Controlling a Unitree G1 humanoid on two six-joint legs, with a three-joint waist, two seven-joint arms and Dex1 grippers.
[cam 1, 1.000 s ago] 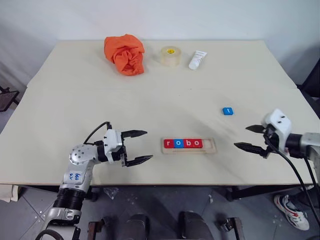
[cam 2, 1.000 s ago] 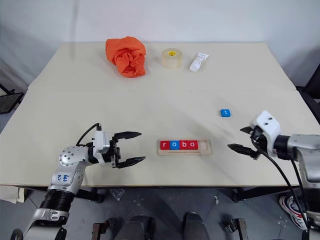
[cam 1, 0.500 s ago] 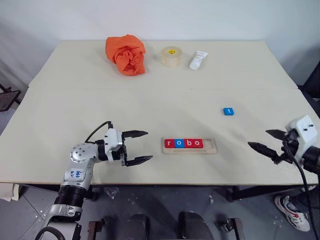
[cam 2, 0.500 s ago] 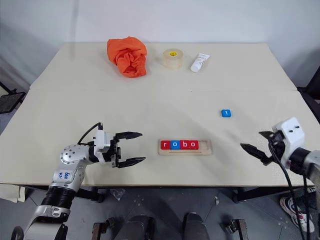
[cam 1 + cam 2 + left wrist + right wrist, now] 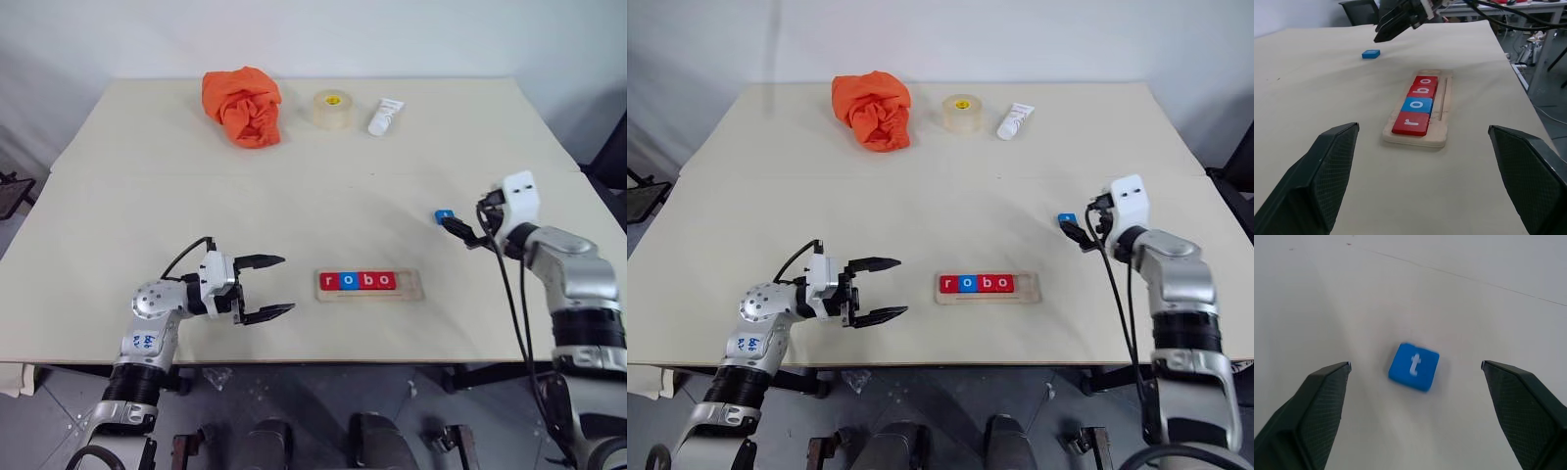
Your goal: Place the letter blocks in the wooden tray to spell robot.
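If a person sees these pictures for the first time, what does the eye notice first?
First, the wooden tray near the table's front edge, holding four letter blocks that read r, o, b, o, with its last place free. Then the blue t block lying loose on the table, the open right gripper just beside it.

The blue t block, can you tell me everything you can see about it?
The blue t block is a small, flat square tile with rounded corners and a white lowercase t on top. It looks smooth, like painted wood or plastic. It lies flat on the pale table, alone, away from the wooden tray that holds r, o, b, o. The right gripper is just to the right of it, open, a finger on either side, not touching it. Only the table touches the block.
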